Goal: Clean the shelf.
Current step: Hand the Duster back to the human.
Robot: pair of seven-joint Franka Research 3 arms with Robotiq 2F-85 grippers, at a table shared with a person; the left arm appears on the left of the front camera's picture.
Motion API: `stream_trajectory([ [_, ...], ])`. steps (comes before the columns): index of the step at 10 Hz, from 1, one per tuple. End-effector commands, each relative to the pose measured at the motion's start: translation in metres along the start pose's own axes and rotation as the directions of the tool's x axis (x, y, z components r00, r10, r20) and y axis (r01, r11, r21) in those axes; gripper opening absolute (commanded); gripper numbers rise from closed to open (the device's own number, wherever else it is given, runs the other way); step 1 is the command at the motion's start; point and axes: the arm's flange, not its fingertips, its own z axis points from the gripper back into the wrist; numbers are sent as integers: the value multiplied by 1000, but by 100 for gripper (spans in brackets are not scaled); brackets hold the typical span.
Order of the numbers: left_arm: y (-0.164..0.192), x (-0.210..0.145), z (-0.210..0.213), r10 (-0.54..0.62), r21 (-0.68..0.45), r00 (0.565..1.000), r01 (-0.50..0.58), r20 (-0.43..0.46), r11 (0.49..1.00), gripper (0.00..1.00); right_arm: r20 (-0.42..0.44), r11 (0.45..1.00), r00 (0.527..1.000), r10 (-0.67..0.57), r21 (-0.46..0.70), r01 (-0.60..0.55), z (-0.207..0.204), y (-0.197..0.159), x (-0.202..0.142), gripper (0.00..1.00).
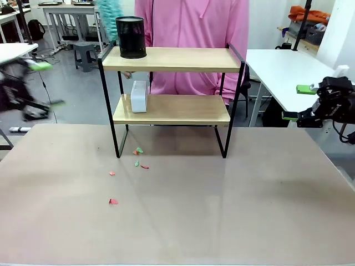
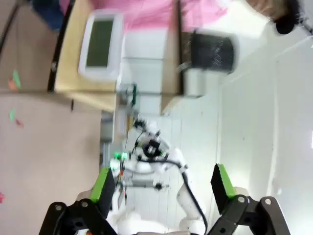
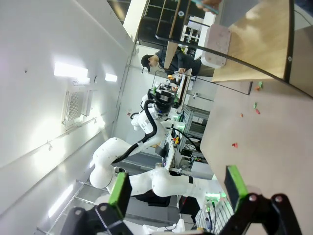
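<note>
Your shelf [image 1: 172, 83] stands at the table's [image 1: 222, 210] far edge, a black mesh cup [image 1: 131, 37] on its top board and a white box [image 1: 139, 96] on the lower one. Small scraps [image 1: 137, 151] lie on the table near its front left leg. Both the left gripper [image 2: 163, 183] and the right gripper [image 3: 177, 185] hang off to the sides with jaws spread, holding nothing.

light: bright, even indoor | shadows: soft | blur: left wrist view smeared | distortion: wide-angle wrist views
</note>
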Motion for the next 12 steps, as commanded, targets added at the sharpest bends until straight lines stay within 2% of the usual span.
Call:
stream_trajectory([
  [1, 30, -35, -17, 8, 113, 998, -1, -62, 994, 100, -18, 1000, 1000, -5, 1, 5, 4, 4, 1, 100],
  [2, 34, -32, -11, 10, 173, 995, 8, -104, 985, 100, -18, 1000, 1000, -5, 1, 5, 4, 4, 1, 100],
  [3, 20, -10, -30, 31, 53, 998, -28, -62, 998, 100, -18, 1000, 1000, -5, 1, 5, 4, 4, 1, 100],
  [12, 20, -10, -30, 31, 53, 998, -28, -62, 998, 100, -18, 1000, 1000, -5, 1, 5, 4, 4, 1, 100],
])
